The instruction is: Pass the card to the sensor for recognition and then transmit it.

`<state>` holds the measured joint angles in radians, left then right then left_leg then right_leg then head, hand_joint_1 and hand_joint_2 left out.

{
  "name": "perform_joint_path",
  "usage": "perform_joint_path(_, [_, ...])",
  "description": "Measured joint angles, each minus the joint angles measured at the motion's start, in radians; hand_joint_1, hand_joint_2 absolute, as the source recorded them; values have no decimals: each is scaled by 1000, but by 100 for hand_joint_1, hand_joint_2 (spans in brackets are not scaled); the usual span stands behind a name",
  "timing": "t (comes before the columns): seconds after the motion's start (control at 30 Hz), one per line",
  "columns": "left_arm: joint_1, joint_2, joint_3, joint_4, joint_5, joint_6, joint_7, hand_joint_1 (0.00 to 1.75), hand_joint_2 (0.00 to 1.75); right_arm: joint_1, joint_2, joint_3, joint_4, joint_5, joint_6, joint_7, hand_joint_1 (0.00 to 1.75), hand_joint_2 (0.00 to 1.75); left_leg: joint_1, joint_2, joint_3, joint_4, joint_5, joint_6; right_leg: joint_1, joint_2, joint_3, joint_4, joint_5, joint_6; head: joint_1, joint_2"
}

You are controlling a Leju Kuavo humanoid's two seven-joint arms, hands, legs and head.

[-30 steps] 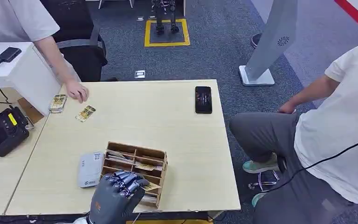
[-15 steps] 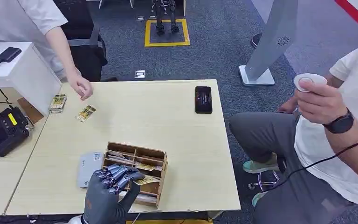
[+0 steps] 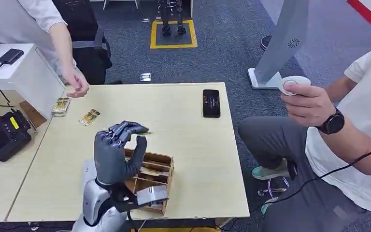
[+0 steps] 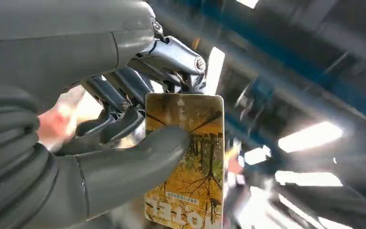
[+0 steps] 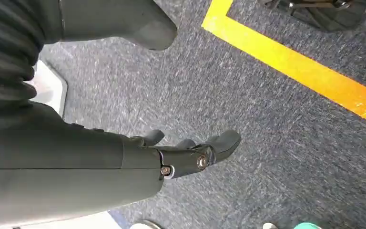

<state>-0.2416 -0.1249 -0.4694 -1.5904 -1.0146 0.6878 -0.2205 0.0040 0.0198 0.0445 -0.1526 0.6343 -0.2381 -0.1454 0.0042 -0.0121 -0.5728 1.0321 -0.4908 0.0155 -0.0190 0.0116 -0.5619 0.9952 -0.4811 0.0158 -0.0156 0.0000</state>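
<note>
My left hand (image 3: 117, 149) is raised over the table, above the wooden organiser box (image 3: 158, 168). In the left wrist view it pinches a yellow card (image 4: 190, 162) with a tree picture between the thumb (image 4: 138, 157) and the darker fingers; the card stands lengthwise and its far end is free. The white card sensor (image 3: 86, 170) lies flat on the table beside the box, partly hidden by my left arm. My right hand (image 5: 186, 157) hangs over the grey carpet, holding nothing, fingers loosely bent and apart from the thumb.
A loose card (image 3: 89, 117) and a small stack of cards (image 3: 60, 105) lie at the far left of the table (image 3: 183, 135), near a person's hand (image 3: 77, 88). A black phone (image 3: 211, 103) lies far right. A black device (image 3: 2, 136) sits on the left desk. A seated person at right holds a white controller (image 3: 293, 84).
My left hand has risen from the organiser box with the card and now stands high above it. The person at left has drawn their hand back; the person at right raised a controller.
</note>
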Motion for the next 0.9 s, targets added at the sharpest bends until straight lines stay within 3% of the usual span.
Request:
perform_joint_path(0.2, [-192, -96, 252, 198, -172, 3, -7, 175, 175, -6, -2, 26, -3, 29, 28, 21, 0, 175, 0, 1, 0, 0, 1, 0, 0, 1, 0, 1, 1, -1, 0, 0])
perform_joint_path(0.33, [-232, -125, 338, 244, -252, 3, -12, 175, 175, -9, -4, 33, -4, 34, 34, 21, 0, 175, 0, 1, 0, 0, 1, 0, 0, 2, -1, 1, 1, -1, 0, 0])
perform_joint_path(0.47, [-248, -137, 383, 271, -274, 3, -5, 175, 175, -10, -4, 35, -6, 36, 35, 18, 0, 175, 0, 0, -1, 0, 0, 0, 0, 2, -1, 0, 0, -1, 0, 0])
perform_joint_path(0.6, [-271, -133, 409, 297, -331, 3, 57, 175, 175, -11, -4, 36, -8, 44, 36, 13, 0, 175, 0, 1, -1, 0, 0, 0, 0, 2, -1, 0, 0, -1, 0, 0])
perform_joint_path(0.9, [-314, -89, 451, 375, -384, 4, 136, 175, 175, -14, -4, 36, -8, 54, 41, 10, 0, 175, 0, 1, -1, 0, 1, 0, 0, 2, -1, 1, 1, -1, 0, 0])
